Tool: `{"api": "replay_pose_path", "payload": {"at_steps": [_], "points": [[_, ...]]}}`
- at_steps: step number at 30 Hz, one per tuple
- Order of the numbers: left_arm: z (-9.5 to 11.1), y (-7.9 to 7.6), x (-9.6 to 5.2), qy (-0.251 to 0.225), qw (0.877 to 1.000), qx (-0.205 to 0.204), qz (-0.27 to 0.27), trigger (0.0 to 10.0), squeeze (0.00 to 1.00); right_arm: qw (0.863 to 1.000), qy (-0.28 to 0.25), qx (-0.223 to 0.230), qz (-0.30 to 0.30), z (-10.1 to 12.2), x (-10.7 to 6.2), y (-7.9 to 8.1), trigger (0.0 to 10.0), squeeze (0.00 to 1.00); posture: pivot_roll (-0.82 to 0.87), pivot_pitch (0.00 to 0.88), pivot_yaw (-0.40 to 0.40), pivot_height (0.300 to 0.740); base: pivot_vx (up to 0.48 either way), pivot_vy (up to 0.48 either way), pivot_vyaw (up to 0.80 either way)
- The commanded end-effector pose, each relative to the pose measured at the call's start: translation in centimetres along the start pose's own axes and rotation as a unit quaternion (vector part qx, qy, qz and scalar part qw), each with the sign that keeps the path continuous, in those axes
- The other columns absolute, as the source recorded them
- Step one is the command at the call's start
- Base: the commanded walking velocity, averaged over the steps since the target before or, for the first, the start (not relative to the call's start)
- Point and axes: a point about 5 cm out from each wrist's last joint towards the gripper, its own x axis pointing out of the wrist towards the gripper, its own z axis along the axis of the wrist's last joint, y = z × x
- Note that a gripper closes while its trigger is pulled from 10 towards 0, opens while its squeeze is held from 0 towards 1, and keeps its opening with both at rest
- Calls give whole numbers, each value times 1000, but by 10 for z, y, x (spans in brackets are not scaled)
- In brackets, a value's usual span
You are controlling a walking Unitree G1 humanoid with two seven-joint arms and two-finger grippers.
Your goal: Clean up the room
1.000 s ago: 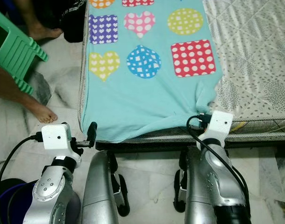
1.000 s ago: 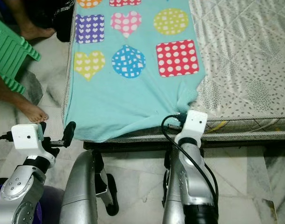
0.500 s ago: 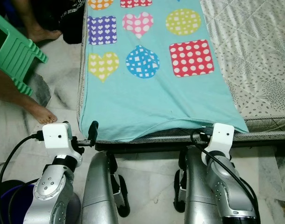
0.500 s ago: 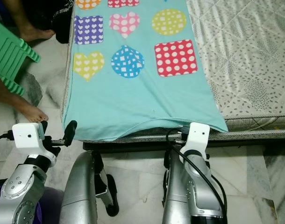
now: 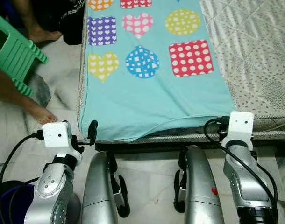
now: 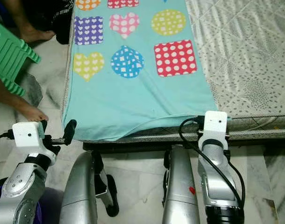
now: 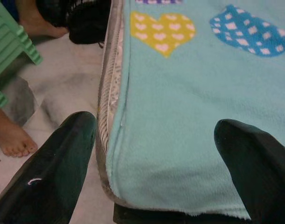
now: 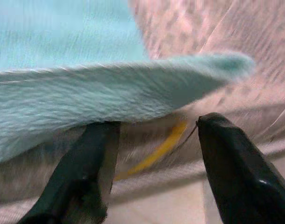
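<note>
— What changed on the right?
— The right gripper (image 8: 152,158) has moved outward and let go; fingers apart just under the blanket (image 5: 152,93) corner, which still curls up off the bed (image 5: 259,56).
— And the left gripper (image 7: 152,154)?
— Unmoved, open at the blanket's other corner.

Stool (image 5: 14,49): green plastic, on the floor well off to the left pincer's left.
Foot (image 5: 39,113): bare, just beyond the left pincer.
Floor (image 5: 63,88): pale marbled tile.
</note>
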Motion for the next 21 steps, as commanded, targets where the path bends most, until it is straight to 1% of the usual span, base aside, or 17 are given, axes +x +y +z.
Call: {"api": "replay_pose_path", "payload": {"at_steps": [1,3,5,6,7,8,13,16,18,21], "points": [[-4,7,-3,8,1000,7,15,10000,0,1000,-23,-4,-7,8,-2,-3,10000,1000,-85,330,99,567,0,0,0],[-4,7,-2,6,1000,8,14,10000,0,1000,-28,-5,-9,10,-2,-4,10000,1000,-88,327,98,567,0,0,0],[-3,7,0,1,1000,8,17,10000,0,999,-38,-15,-14,14,-1,-6,10000,1000,-93,319,98,567,0,0,0],[-3,7,0,-1,1000,9,18,10000,0,999,-41,-26,-20,14,-1,-10,10000,1000,-94,315,97,567,0,0,0],[-3,7,0,-1,1000,9,18,10000,0,999,-41,-26,-20,14,-1,-10,10000,1000,-94,315,97,567,0,0,0],[-4,8,0,2,1000,12,19,10000,0,998,-37,-33,-30,11,0,-16,10000,1000,-95,315,97,567,0,0,0],[-8,9,0,8,1000,13,17,10000,0,997,-32,-47,-52,6,7,-31,10000,1000,-98,313,101,567,0,0,0],[-8,8,0,9,1000,13,15,10000,0,995,-27,-65,-65,3,14,-42,10000,1000,-100,312,106,567,0,0,0],[-8,8,1,9,1000,14,13,10000,0,995,-31,-66,-72,4,16,-46,10000,1000,-98,310,109,567,0,0,0],[-7,8,3,7,1000,15,11,10000,0,994,-52,-55,-79,15,20,-50,10000,1000,-99,309,114,567,0,0,0]]}}
